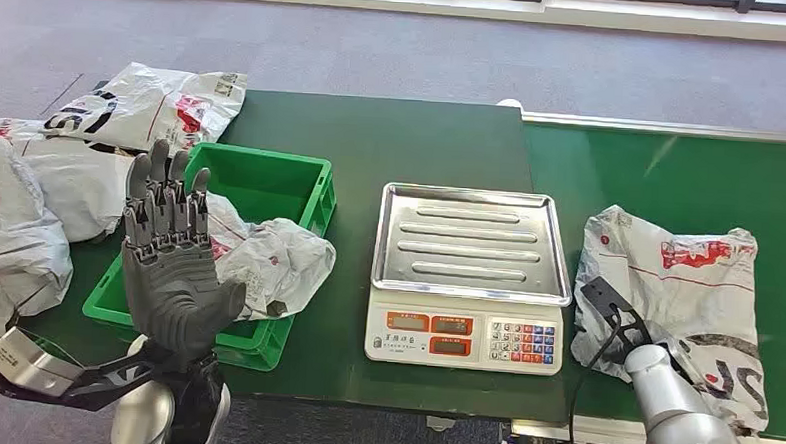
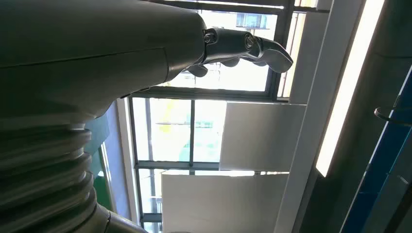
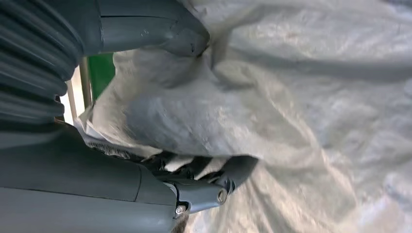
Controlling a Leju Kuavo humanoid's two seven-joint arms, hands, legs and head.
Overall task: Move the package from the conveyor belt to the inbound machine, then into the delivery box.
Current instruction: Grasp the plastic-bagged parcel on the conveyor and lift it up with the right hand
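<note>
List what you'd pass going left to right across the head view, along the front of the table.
Loose grey packages → raised left hand → green crate with a package inside → scale → package on the conveyor belt, with the right hand at its near edge.

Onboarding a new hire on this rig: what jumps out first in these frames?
The left robot hand, raised upright with fingers spread, in front of the green crate that holds a grey package. Next, the steel-topped scale mid-table. Then the crumpled package on the conveyor belt, with the right robot hand closed on its edge.
</note>
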